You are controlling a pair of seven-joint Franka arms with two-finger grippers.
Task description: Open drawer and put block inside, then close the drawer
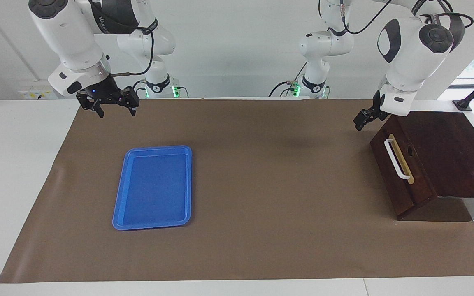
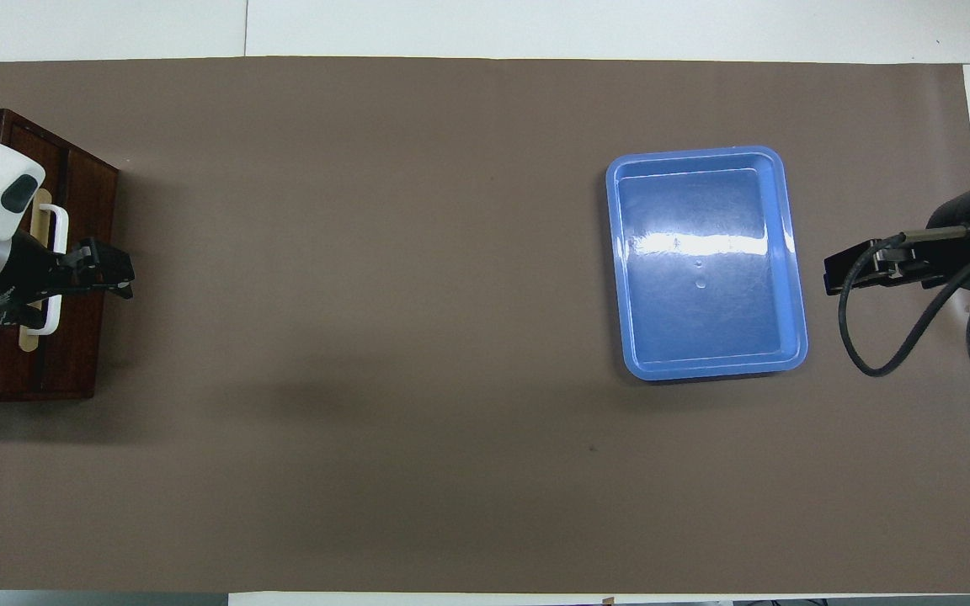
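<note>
Drawer (image 1: 385, 172) shut flush in the sloped-front wooden box at the left arm's end of the desk, white bar handle (image 1: 397, 159) untouched. No yellow block anywhere in sight, not on the brown mat (image 1: 261, 185), not in the blue tray (image 1: 115, 213) toward the right arm's end; impossible to tell from here whether already stowed or simply absent. Left gripper (image 1: 358, 125) up in the air by the box's upper corner on the robots' side, just beside the handle's nearer end and not touching it; fingers wide open. Right gripper (image 1: 116, 112) waiting with fingers spread and empty, over the middle of the mat's right end, just beside the tray. Judging the step as the pull-open: best to drop onto the middle of the bar, straddle it crosswise, clamp square, then draw straight out along the drawer's own travel, gently, minding the slope of the front and the chance of dragging the whole box across the mat. Watching for a slip off the end of the bar too. Front facing toward the middle of the desk and the right arm's end; bar's long axis running from nearer the robots to farther, level across the tilted face.
</note>
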